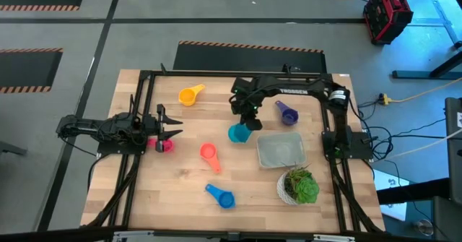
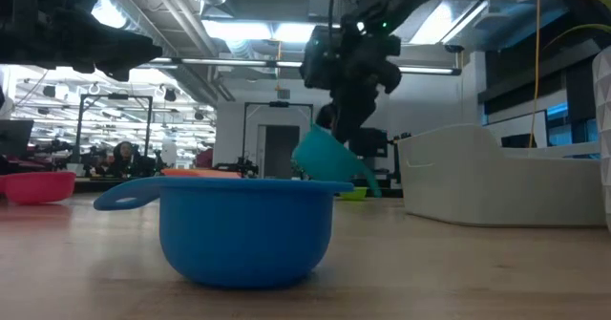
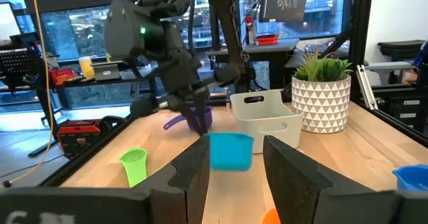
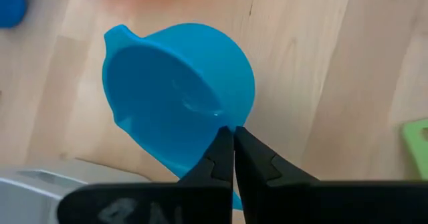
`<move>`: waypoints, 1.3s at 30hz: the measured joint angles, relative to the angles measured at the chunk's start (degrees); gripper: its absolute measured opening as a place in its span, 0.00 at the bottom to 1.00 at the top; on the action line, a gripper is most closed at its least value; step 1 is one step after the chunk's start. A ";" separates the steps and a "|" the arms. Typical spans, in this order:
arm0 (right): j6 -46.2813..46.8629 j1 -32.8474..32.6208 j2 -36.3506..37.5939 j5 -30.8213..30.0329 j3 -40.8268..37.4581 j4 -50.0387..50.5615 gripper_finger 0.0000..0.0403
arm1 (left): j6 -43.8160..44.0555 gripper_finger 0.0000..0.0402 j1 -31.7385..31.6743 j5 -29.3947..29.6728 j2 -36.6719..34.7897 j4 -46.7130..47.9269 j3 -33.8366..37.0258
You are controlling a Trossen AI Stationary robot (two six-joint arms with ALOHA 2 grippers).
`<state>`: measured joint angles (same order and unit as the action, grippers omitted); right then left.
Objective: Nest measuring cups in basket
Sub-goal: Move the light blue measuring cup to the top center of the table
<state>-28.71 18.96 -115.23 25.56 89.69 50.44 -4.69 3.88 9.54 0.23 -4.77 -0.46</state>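
A teal measuring cup [image 1: 239, 133] hangs tilted near the table's middle, left of the light-gray basket [image 1: 281, 149], with my right gripper [image 4: 232, 134] shut on it. The other cups rest on the table: yellow [image 1: 190, 94], purple [image 1: 287, 113], salmon [image 1: 209, 154], blue [image 1: 221, 196], pink [image 1: 166, 145] and green [image 3: 134, 164]. My left gripper [image 1: 172, 128] waits open at the left side, just beside the pink cup and touching nothing. My right gripper pinches the teal cup at its rim [image 4: 224, 120], on the side opposite the spout [image 4: 117, 33]; the fingers hide the exact spot. The fingers come slanting down from above. The cup [image 2: 325, 158] hangs tilted below them, a little above the table.
A white pot with a green plant [image 1: 299, 186] stands just near of the basket, at the right. A black frame runs around the table's edges. The blue cup [image 2: 239, 229] sits close to the near edge. Bare wood lies between the salmon cup and the basket.
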 joint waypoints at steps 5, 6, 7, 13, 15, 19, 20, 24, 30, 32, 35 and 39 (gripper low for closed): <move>0.00 0.00 -0.95 -0.37 0.00 -0.05 0.01 | 0.00 0.33 0.00 0.01 0.01 0.00 0.00; 0.00 0.00 -1.03 -0.41 0.00 -0.07 0.01 | 0.00 0.33 0.00 0.02 0.00 0.02 0.01; 0.00 0.00 -1.06 -0.42 0.00 -0.04 0.01 | 0.00 0.33 0.00 0.02 0.02 0.00 -0.01; 0.00 0.00 -1.06 -0.44 0.00 -1.02 0.01 | 0.00 0.33 0.00 0.02 0.00 0.02 -0.01; -0.02 0.00 -1.06 -0.44 0.00 -1.48 0.01 | 0.00 0.33 0.00 0.00 0.00 0.01 -0.01; 0.00 0.00 -1.48 -0.44 0.00 -1.43 0.01 | 0.00 0.33 0.00 0.02 0.01 0.02 -0.01; 0.00 0.00 -1.52 -0.46 -0.02 -1.34 0.01 | 0.00 0.33 0.00 0.02 0.02 0.01 -0.01; 0.15 -0.01 -2.43 -0.53 -0.02 -0.99 0.01 | 0.00 0.33 0.00 0.02 0.00 0.01 -0.01; 0.17 0.00 -3.67 -0.82 -0.02 -1.49 0.01 | 0.00 0.33 0.00 0.01 0.01 0.00 -0.01; 0.17 0.00 -3.88 -0.83 -0.02 -1.62 0.01 | 0.00 0.33 0.00 0.00 0.02 0.02 0.01; 0.17 0.00 -3.97 -0.83 -0.02 -1.67 0.01 | 0.00 0.33 0.00 0.00 0.00 0.02 -0.01; 0.16 -0.08 -3.97 -0.83 -0.02 -1.71 0.02 | 0.00 0.33 0.00 0.00 0.02 0.02 0.00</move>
<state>-28.54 18.89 -119.20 24.73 89.67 48.73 -4.69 3.88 9.54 0.25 -4.75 -0.46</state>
